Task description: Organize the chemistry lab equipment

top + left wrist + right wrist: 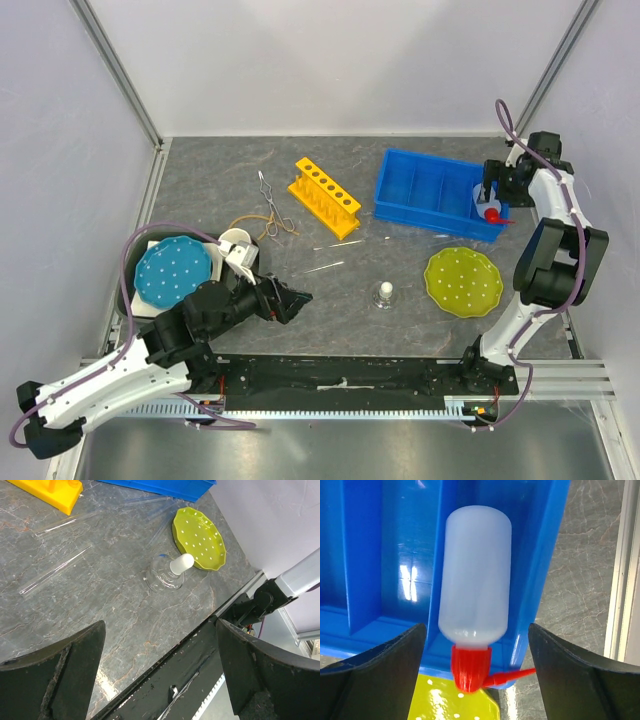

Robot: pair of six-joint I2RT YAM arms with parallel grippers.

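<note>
Squeeze bottle (476,575) lay in the right-end compartment of the blue bin (370,555), red nozzle overhanging the near wall; possibly propped on it, view unclear. Light, soft-walled, smooth: best taken mid-body, gently. Right gripper (476,626) fingers stood apart either side, not touching. Left gripper (160,625) fingers were wide open over the desk (100,605), left of the fragile glass flask (167,572).

Lab test cell: white panel walls (330,60), aluminium frame posts (117,72), marbled grey tabletop (340,310).
</note>
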